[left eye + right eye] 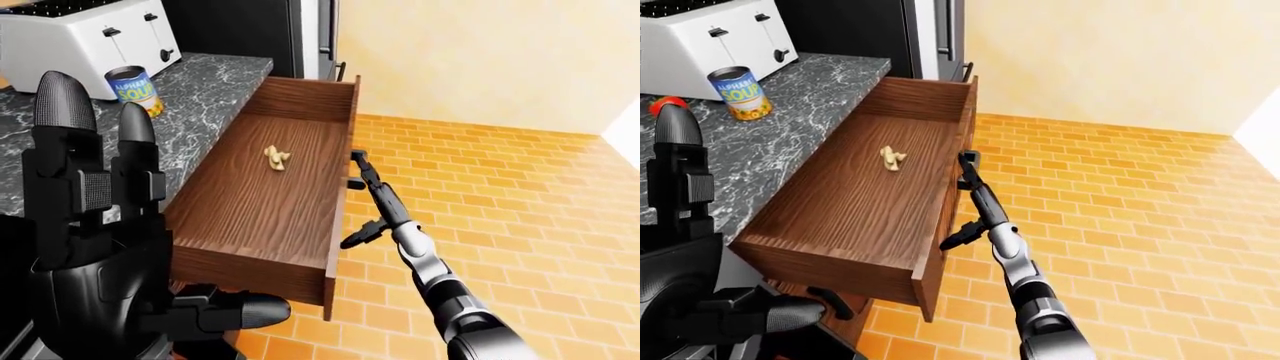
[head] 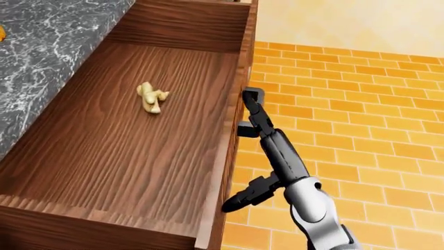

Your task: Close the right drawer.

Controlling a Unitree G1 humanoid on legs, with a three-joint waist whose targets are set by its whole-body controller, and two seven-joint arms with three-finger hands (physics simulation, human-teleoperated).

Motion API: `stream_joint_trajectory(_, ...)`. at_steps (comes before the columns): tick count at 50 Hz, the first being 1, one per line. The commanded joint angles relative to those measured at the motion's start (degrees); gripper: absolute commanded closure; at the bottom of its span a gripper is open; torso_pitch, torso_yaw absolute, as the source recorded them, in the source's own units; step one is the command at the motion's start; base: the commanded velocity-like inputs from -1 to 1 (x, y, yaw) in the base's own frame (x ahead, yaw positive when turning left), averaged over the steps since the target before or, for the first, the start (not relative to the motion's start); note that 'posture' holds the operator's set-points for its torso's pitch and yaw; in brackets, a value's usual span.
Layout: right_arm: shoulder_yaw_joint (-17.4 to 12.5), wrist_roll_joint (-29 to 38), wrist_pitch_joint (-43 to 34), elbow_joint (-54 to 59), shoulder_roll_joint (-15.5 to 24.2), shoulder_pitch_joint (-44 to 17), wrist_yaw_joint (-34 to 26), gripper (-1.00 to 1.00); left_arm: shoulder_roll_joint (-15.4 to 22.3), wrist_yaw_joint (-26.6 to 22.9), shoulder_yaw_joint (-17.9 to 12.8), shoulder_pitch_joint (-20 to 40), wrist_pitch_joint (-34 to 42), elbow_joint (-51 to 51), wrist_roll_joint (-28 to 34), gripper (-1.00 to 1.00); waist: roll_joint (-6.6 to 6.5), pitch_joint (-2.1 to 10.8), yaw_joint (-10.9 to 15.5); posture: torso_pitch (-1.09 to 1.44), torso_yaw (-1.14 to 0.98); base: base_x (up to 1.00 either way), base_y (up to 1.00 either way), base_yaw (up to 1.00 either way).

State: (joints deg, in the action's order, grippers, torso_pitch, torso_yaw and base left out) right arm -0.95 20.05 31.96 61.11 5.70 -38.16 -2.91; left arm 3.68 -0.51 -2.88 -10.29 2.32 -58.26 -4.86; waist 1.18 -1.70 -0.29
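The wooden right drawer [image 2: 139, 156] stands pulled out from under the dark marble counter [image 2: 48, 47], with a small pale ginger-like piece [image 2: 150, 97] lying inside. Its black handle [image 2: 248, 112] sits on the front face, at the drawer's right side in the head view. My right hand [image 2: 264, 135] is open, its long fingers [image 2: 258, 119] stretched straight and lying against the handle, thumb sticking out to the left. My left hand [image 1: 100, 195] is raised at the lower left of the left-eye view, open with fingers upright and holding nothing.
A soup can [image 1: 133, 88] and a white toaster [image 1: 85, 41] stand on the counter, with a red item [image 1: 662, 105] near the can. A dark tall appliance [image 1: 250, 30] rises behind the drawer. Orange brick floor [image 1: 500, 195] spreads to the right.
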Motion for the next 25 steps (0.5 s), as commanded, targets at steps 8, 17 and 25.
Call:
stream_joint_trajectory(8,1.49,-0.01,2.98,-2.08,-2.42,-3.27,-1.57,-1.0,0.34,0.34,-0.22,0.57,-1.15,-1.73,-0.2,-1.0,-0.16,1.25,0.47,0.0,0.0,0.0,0.0,0.0)
stream_joint_trajectory(17,1.84,0.77,3.28,-0.81,-3.22,-4.06,-1.8,-1.0,0.42,0.32,-0.36,0.21,-1.52,-1.73,-0.44,-1.0,-0.29,1.26,0.45,0.0,0.0,0.0,0.0,0.0)
stream_joint_trajectory(25,2.36,1.54,3.78,0.39,-4.17,-4.39,-2.63,-1.0,0.5,0.35,-0.32,-0.01,-1.68,-1.73,-0.5,-1.0,-0.36,1.31,0.45,0.0,0.0,0.0,0.0,0.0)
